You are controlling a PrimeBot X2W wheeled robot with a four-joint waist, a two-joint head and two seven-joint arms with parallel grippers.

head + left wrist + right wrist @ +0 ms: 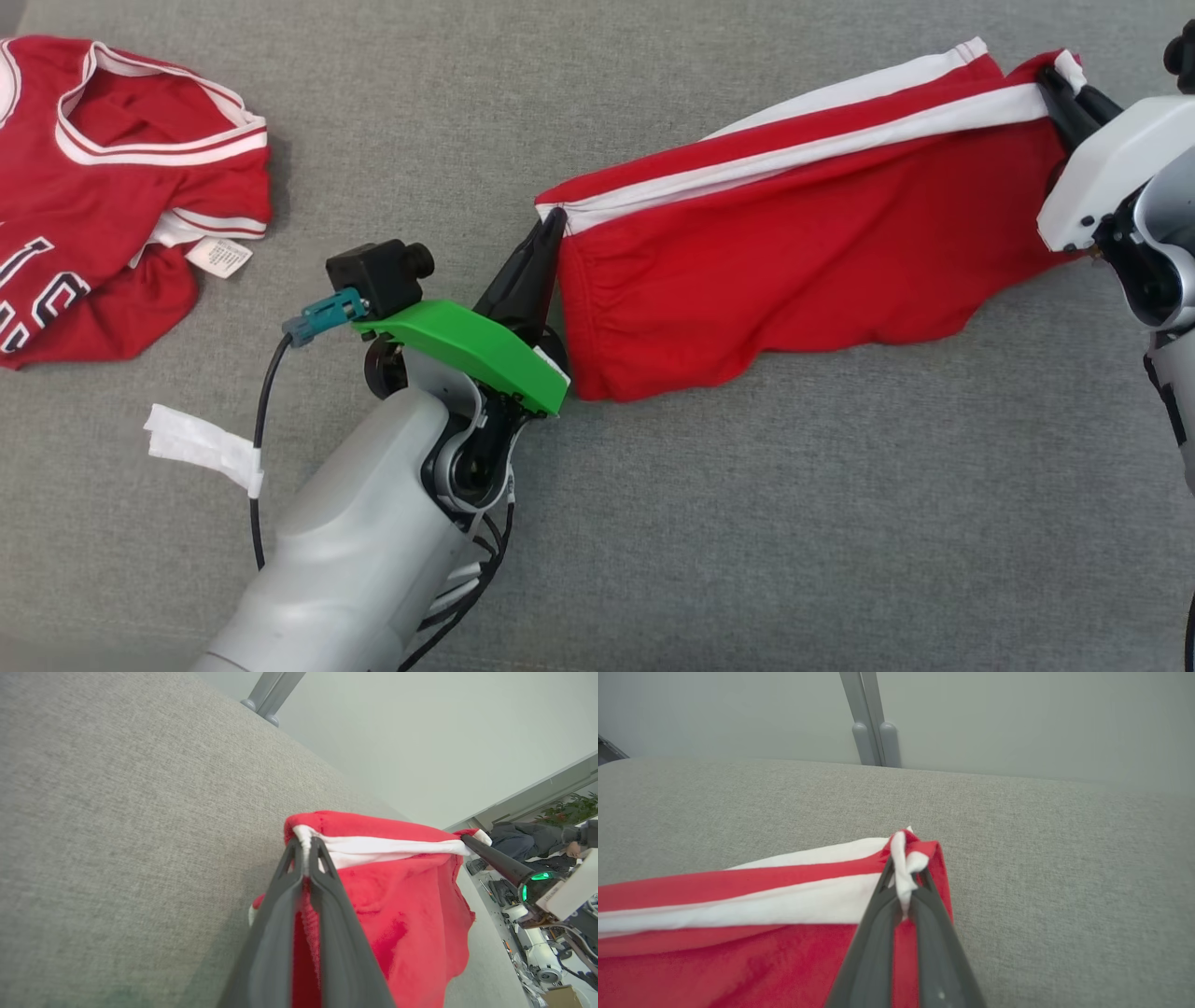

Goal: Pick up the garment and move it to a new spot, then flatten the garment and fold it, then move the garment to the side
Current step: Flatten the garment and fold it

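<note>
At the far left of the head view, a red jersey (112,187) with white-trimmed neck and armholes is lying crumpled on the grey cloth-covered bench (653,523), well apart from the work. Its care label (219,257) is showing at the right edge.

Further right, the left pincer (557,217) is reaching up from under its green wrist cover (467,350). Its two dark fingers are pressed together on the left corner of the task's garment, red shorts (794,252) by the look of the gathered band there. In the left wrist view the pincer (306,847) is biting right on the white stripe at that corner.

The shorts are lying in the middle and right of the head view, just right of the left pincer. Their long axis is running left to right and rising a little toward the far right. The white-striped top edge is being pulled taut, while the red body is sagging toward the robot. Whether the lower hem is resting on the bench cannot be told.

At the far right, the right pincer (1050,79) is clamping the opposite corner. In the right wrist view (906,877) a bunch of white and red cloth is squeezed between its tips.

Each arm is gripping the end nearer to it, so the garment is spanning the gap between them. Any coming carry or lay-down is likely depending on both arms travelling together, across that long axis, so that the top edge is not slackening or tearing free.
</note>
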